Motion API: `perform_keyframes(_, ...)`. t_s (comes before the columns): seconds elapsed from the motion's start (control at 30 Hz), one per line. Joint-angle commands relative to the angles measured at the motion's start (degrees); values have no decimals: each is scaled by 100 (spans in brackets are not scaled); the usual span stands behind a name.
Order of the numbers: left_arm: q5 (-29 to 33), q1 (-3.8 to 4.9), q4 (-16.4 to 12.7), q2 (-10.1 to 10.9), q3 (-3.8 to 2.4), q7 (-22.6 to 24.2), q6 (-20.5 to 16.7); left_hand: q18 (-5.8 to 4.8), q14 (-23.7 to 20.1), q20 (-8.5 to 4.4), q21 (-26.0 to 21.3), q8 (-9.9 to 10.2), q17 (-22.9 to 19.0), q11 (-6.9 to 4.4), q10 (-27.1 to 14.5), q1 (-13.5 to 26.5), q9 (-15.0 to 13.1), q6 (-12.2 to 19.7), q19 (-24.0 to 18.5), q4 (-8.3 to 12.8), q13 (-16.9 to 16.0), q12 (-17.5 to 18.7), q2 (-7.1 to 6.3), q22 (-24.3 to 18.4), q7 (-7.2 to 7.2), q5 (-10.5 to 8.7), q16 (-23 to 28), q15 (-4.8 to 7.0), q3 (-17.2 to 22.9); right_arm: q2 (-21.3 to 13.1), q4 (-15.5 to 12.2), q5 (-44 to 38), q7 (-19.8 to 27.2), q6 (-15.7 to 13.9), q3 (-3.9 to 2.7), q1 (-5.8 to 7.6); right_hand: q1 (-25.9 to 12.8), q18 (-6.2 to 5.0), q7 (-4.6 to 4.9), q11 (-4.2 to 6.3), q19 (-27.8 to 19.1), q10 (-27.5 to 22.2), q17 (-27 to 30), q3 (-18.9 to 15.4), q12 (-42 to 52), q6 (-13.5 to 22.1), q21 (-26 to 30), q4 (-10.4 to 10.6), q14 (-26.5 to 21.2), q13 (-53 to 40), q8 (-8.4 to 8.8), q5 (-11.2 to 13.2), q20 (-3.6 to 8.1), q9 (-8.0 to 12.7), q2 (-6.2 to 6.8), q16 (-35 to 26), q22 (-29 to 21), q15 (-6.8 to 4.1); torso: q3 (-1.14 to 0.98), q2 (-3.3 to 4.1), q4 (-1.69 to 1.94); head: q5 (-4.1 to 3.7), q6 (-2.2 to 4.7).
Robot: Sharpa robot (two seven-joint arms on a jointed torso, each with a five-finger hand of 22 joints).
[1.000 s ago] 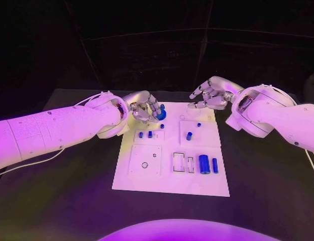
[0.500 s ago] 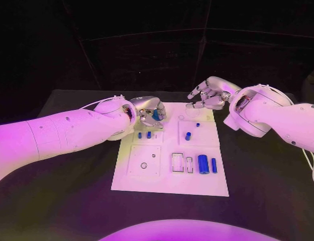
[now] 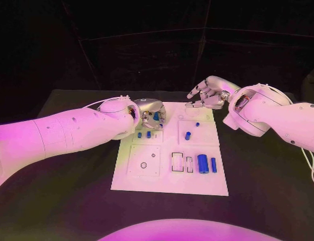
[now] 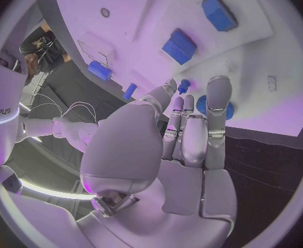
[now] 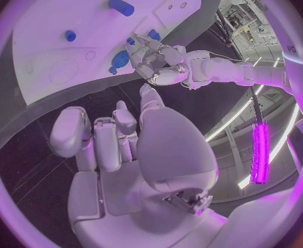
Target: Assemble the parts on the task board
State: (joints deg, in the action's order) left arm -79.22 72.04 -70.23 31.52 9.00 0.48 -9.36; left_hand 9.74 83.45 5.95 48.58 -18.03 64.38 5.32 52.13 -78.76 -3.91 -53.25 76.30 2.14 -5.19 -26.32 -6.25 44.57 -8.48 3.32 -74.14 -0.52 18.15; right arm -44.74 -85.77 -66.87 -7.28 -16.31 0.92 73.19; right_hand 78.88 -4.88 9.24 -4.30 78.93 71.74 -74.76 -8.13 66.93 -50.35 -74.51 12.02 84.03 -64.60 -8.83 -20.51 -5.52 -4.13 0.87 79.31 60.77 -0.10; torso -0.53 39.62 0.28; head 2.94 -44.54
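Both hands hover at the board's (image 3: 173,185) far end; left hand (image 3: 151,113) reaches for a blue part (image 3: 156,116); right hand (image 3: 209,94) half-curled, empty.

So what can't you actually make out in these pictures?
- Whether the left hand touches the blue part yet: in the head view its fingers cover the part, and the left wrist view leaves the contact unclear.
- The small marks on the board: too small in the head view.
- The right hand holds nothing.
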Motion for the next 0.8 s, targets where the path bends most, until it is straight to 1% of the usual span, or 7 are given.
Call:
perform_keyframes(0.03,-217,5,14,-35,-3,-134,359,-123,44,-1,123,38,35,-3,69,28,5,-71,59,-8,19,21,30,130,2,-17,-50,17,48,5,-13,8,29,-77,-3,10,47,-62,-2,20,-41,-37,9,7,-10,45,23,-5,261,4,-22,-36,18,8,-23,-39,-10,-48,-2,2,5,4,1)
perform_keyframes(0.17,-228,-1,26,-62,-3,-181,387,-128,43,-1,176,56,34,-7,99,58,5,-94,58,-16,35,22,25,187,5,-17,-73,18,56,9,-12,8,28,-83,-3,10,54,-62,-2,21,-41,-37,13,10,-9,46,23,-7,260,3,-23,-42,18,8,-28,-42,-10,-48,0,4,0,2,-2)
perform_keyframes(0.2,-230,-3,35,-71,-3,-212,378,-131,43,-1,196,65,38,-9,117,64,5,-102,55,-17,39,19,29,209,7,-18,-84,21,65,10,-11,8,27,-84,-3,10,56,-62,-2,21,-41,-37,14,10,-9,47,23,-7,260,3,-23,-44,18,8,-30,-43,-10,-48,2,1,5,-2,0)
perform_keyframes(0.3,-215,-8,57,-89,-3,-306,342,-133,39,-3,225,77,31,-14,142,70,6,-113,52,-19,46,14,38,242,9,-16,-92,23,80,12,-9,8,28,-84,-3,10,56,-62,-2,21,-41,-37,14,10,-9,47,23,-7,260,3,-23,-44,18,8,-30,-43,-10,-48,0,-2,5,3,-1)
perform_keyframes(0.7,-200,-23,152,-153,-4,-486,295,-148,33,-11,392,153,28,-30,240,38,7,-175,32,-3,96,27,138,432,17,-21,-159,37,254,27,2,8,36,-82,-3,10,64,-63,-2,21,-44,-39,10,12,-10,47,28,-8,261,5,-24,-54,18,8,-36,-41,-17,-49,0,-2,7,-16,7)
perform_keyframes(0.8,-199,-24,169,-159,-4,-505,301,-149,30,-12,416,173,23,-28,236,21,8,-176,24,15,109,45,142,461,13,-26,-168,35,300,31,6,8,37,-80,-3,10,64,-63,-2,21,-44,-39,10,12,-10,47,28,-8,261,5,-24,-54,18,8,-36,-41,-17,-49,-1,-2,6,-18,4)
